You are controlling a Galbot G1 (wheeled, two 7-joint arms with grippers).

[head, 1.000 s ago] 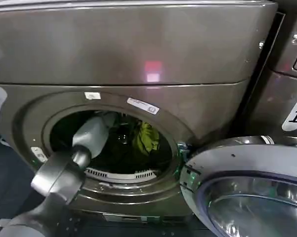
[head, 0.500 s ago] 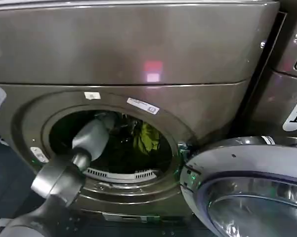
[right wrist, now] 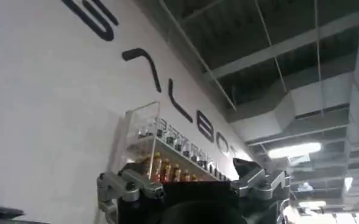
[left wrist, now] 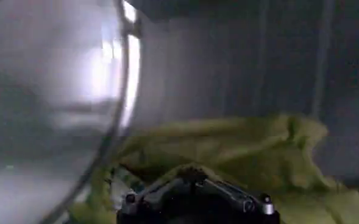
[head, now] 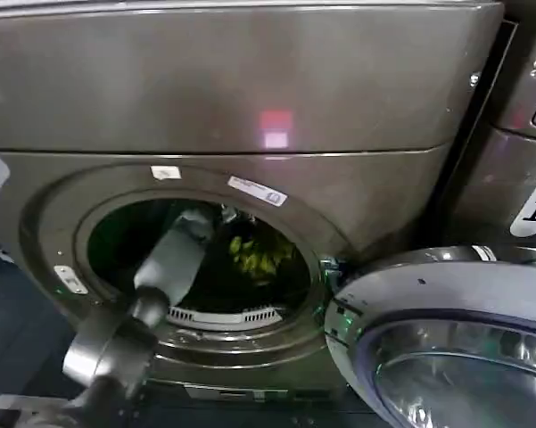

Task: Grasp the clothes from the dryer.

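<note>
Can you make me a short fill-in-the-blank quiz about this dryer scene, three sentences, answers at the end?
1. The left arm reaches into the round mouth of the ____, a machine with its door swung open.
2. The clothes lying in the drum are yellow-____ in colour.
3. In the left wrist view, the left gripper is closed on the ____.

Missing words: dryer; green; clothes
</note>
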